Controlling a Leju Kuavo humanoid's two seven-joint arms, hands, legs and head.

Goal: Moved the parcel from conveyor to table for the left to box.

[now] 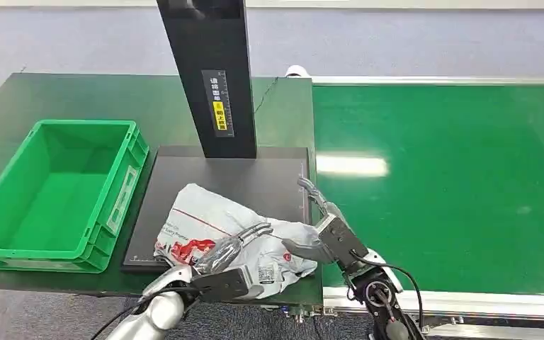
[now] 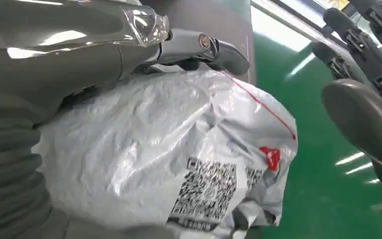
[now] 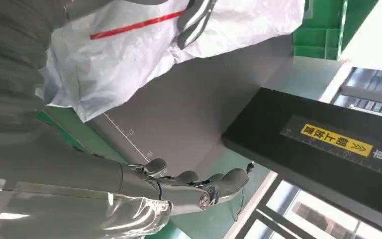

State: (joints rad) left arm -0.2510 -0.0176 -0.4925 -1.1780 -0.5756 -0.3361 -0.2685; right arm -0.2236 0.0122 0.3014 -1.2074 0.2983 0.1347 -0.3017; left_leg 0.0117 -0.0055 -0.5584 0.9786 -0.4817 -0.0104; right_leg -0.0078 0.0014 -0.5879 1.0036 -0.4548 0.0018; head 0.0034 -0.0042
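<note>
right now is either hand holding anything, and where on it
The left hand lies over the near end of the grey parcel; a closed hold cannot be told. The right hand is open beside it.

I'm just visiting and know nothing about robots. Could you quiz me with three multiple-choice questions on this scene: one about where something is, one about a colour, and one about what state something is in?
1. Where does the parcel lie?
A. on the dark mat by the black post
B. inside the crate
C. far out on the conveyor

2. What colour is the crate?
A. blue
B. green
C. red

3. What is in the crate?
A. two parcels
B. a bottle
C. nothing

Answers:
1. A: the grey bag rests on the mat, with the left robot hand laid over it and the right robot hand at its conveyor-side edge.
2. B: its walls and floor are all bright green.
3. C: the head view shows only its bare floor.
</note>
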